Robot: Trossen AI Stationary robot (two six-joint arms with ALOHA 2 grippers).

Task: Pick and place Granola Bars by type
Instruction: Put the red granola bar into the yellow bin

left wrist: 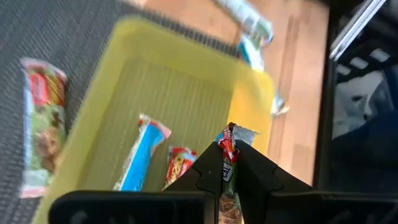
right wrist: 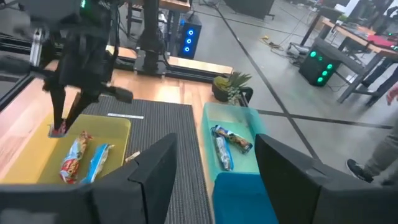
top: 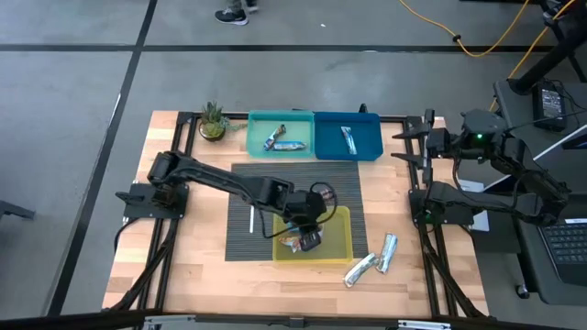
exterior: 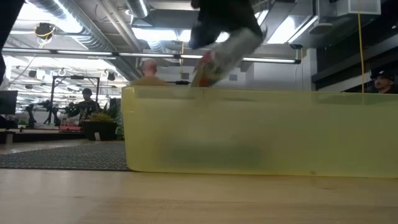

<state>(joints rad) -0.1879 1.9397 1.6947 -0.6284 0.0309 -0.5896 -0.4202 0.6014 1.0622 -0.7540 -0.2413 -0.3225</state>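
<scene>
Yellow tray (top: pixel 341 246), high view: the left gripper (top: pixel 307 236) hangs over it, clamped on a granola bar (top: pixel 298 241), presumably brought over for sorting; two silver bars (top: pixel 373 259) lie on the wood beside the tray; the teal bin (top: pixel 260 137) and blue bin (top: pixel 371 147) hold sorted bars. The right arm waits at the table's edge.

Low view: the held bar sits above the tray wall.

Left wrist view: the fingers pinch a red-trimmed wrapper; lettering unreadable.

Right wrist view: the right gripper (right wrist: pixel 214 158) is partly open, empty.
</scene>
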